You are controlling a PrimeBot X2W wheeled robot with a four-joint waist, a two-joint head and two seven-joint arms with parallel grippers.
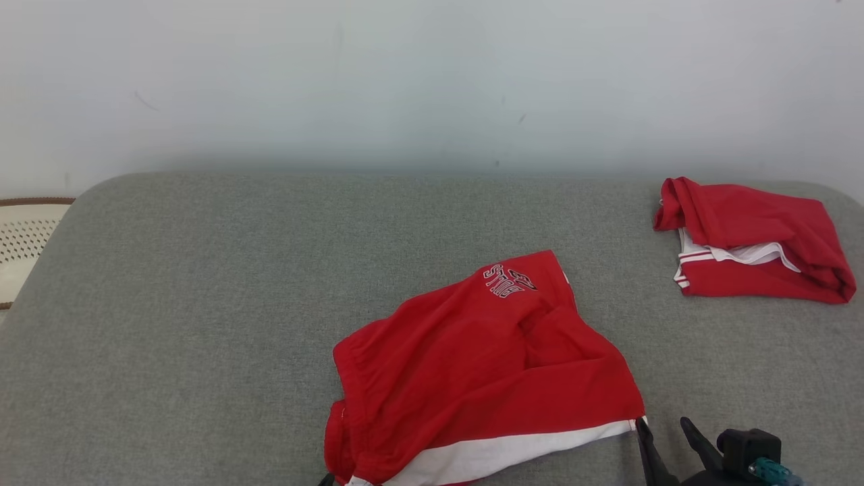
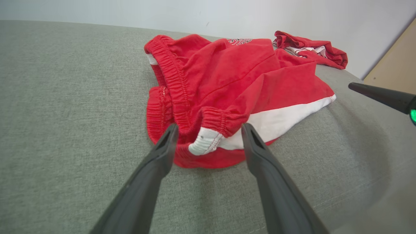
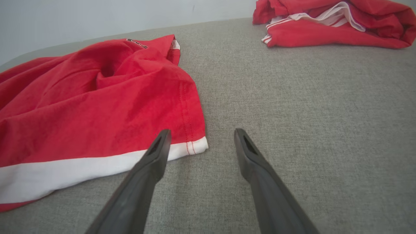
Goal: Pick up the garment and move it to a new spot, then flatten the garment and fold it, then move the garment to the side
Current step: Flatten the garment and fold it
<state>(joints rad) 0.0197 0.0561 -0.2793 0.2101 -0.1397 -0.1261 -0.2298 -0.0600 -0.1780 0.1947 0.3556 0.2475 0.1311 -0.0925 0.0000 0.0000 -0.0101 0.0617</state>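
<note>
The left pincer (image 2: 209, 126) stands wide open. Its two dark fingers point at the near edge of the red garment (image 2: 234, 74), one on each side of a bunched piece of the elastic waistband with a small white patch. The cloth lies between the tips, but they are not closed on it, and I cannot tell if they touch it.

The right pincer (image 3: 202, 131) is wide open too and holds nothing. Its left fingertip is just beside the corner of the garment (image 3: 97, 107), where the white band ends, and its right fingertip is over the bare grey fabric surface (image 3: 308, 113). In the head view this pincer (image 1: 661, 424) is at the lower right, just beside the same corner. In the left wrist view one finger of it (image 2: 380, 96) comes in from the right edge.

The garment (image 1: 472, 351) is a pair of red shorts with a white band along one edge and a small printed logo near the far edge. It lies crumpled, not flat, on the near middle part of the grey surface (image 1: 202, 304), between the two pincers.

A second red garment (image 1: 749, 236) with white stripes lies folded at the far right of the surface, well apart from the first. Behind the surface is a pale wall (image 1: 405, 81). At the left edge is a pale perforated object (image 1: 20, 236) with a brown rim.
</note>
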